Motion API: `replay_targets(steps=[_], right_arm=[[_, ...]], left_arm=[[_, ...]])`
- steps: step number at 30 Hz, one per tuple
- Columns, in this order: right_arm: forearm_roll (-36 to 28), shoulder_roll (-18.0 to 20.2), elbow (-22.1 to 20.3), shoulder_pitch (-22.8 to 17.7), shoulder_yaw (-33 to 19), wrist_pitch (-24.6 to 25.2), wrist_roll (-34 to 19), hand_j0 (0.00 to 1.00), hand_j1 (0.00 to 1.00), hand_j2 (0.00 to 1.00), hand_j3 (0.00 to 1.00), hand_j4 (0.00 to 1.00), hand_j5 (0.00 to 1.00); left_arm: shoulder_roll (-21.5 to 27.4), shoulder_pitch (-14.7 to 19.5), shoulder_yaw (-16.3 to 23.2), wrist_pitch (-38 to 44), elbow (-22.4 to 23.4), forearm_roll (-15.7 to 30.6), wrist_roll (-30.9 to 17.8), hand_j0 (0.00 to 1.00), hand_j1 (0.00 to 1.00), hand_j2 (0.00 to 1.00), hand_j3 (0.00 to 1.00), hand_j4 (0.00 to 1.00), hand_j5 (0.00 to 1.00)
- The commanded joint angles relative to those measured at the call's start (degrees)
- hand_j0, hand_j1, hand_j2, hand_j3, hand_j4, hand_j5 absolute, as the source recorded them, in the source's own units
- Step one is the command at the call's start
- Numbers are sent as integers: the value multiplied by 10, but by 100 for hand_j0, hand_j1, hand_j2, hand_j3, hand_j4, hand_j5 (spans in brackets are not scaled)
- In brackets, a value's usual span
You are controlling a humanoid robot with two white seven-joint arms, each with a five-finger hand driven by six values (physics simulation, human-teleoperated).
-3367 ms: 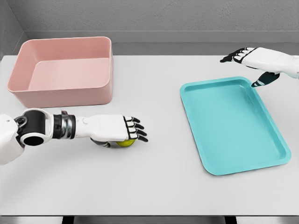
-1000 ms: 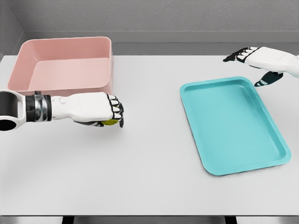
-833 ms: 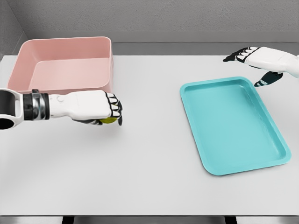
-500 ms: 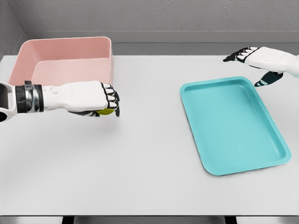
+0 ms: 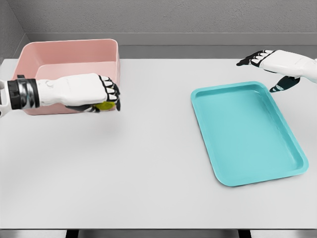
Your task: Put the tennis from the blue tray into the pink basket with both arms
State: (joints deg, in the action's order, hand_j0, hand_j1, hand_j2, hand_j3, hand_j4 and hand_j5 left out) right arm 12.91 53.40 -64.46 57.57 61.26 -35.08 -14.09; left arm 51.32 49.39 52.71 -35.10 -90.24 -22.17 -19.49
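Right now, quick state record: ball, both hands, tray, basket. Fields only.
ball: tennis ball, yellow-green, mostly hidden under the fingers, held in front of the basket's near wall
left hand: left hand curled around the ball, raised off the table
right hand: right hand beyond the tray's far right corner, fingers spread, holding nothing
tray: blue tray, no objects in it
basket: pink basket, far left, nothing visible inside
table: white table

There is a single view, from the robot's head, looking forward and steeply down over the white table (image 5: 148, 168) toward the grey back wall (image 5: 173, 17). It stands at middling range. The table's near edge shows at the bottom; its left and right ends seem cropped.
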Motion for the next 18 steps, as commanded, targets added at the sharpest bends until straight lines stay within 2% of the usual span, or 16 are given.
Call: replay_targets(steps=[1,6,18], right_arm=[[-3,0,0,0,-1,1,0,100,100,100,100,100,100],[-3,1,0,0,-1,1,0,100,100,100,100,100,100],[-3,1,0,0,-1,1,0,100,100,100,100,100,100]], left_arm=[[1,1,-1,1,16,5,1,59,59,59,59,59,59],[0,19,-1,1,42,6,1,59,59,59,59,59,59],[-4,37,-9,1,103,13,1,59,59,59,59,59,59]])
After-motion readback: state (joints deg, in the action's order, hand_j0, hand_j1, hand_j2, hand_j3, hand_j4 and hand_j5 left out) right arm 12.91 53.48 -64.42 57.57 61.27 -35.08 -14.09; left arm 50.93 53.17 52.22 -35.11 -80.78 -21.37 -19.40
